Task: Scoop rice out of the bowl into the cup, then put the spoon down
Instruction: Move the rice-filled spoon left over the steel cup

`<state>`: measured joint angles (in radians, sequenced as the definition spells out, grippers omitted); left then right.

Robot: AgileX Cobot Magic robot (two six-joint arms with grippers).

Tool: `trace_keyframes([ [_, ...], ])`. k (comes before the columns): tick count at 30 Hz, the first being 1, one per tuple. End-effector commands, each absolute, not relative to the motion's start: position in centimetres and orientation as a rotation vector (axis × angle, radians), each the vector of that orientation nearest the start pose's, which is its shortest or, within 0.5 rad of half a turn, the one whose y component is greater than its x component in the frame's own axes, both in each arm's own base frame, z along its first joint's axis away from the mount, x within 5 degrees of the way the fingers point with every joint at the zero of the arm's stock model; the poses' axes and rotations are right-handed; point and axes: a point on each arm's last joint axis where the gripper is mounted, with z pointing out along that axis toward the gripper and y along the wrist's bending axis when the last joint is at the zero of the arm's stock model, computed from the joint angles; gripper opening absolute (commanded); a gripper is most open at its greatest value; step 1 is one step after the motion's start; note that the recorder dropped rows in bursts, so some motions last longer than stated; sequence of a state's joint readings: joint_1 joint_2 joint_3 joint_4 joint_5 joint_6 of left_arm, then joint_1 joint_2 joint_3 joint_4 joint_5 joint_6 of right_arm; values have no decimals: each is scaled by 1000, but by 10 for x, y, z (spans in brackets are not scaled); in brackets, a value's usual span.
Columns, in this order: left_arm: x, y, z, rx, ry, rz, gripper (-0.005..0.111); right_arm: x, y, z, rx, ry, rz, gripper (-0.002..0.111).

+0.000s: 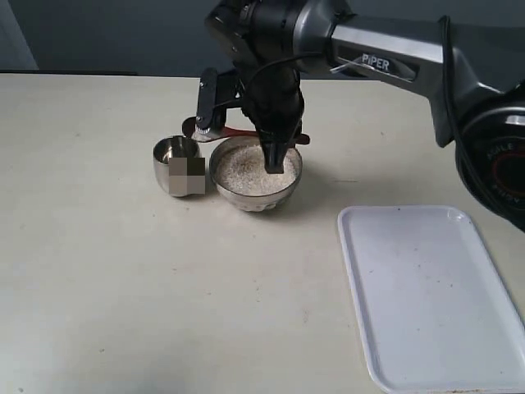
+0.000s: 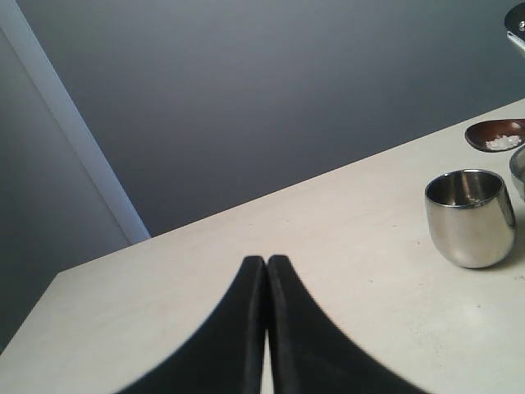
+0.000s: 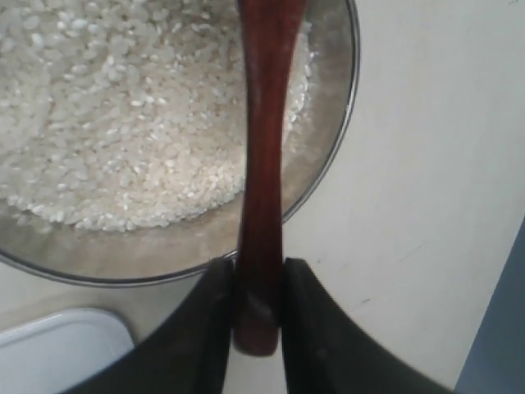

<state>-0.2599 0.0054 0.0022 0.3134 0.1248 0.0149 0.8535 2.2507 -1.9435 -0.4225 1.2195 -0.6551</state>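
The steel bowl (image 1: 287, 182) stands mid-table, filled with white rice (image 1: 246, 174). Just left of it stands the small steel cup (image 1: 168, 156), nearly touching it. My right gripper (image 1: 279, 146) hangs over the bowl, shut on the handle end of the dark red-brown spoon (image 1: 236, 130). The spoon lies roughly level across the bowl's far side. Its head (image 2: 495, 134) holds a little rice and hovers just beyond the cup (image 2: 470, 217). In the right wrist view, the handle (image 3: 261, 164) runs from between the fingers (image 3: 257, 267) out over the rice (image 3: 123, 123) and the bowl rim (image 3: 344, 123). My left gripper (image 2: 267, 261) is shut and holds nothing, some way from the cup.
A white tray (image 1: 426, 295) lies at the front right of the pale table; its corner (image 3: 66, 345) also shows in the right wrist view. The table's far edge (image 2: 246, 205) meets a dark wall behind.
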Motion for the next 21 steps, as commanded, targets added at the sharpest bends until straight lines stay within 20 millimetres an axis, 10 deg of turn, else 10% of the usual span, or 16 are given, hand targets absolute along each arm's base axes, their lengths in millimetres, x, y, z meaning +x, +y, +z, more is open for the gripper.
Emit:
trace_keyframes([
  [1, 55, -11, 203, 428, 1541, 76, 0, 335, 333, 206, -2105, 1994, -595, -1],
  [21, 55, -11, 203, 428, 1541, 76, 0, 330, 338, 208, -2063, 1996, -637, -1],
])
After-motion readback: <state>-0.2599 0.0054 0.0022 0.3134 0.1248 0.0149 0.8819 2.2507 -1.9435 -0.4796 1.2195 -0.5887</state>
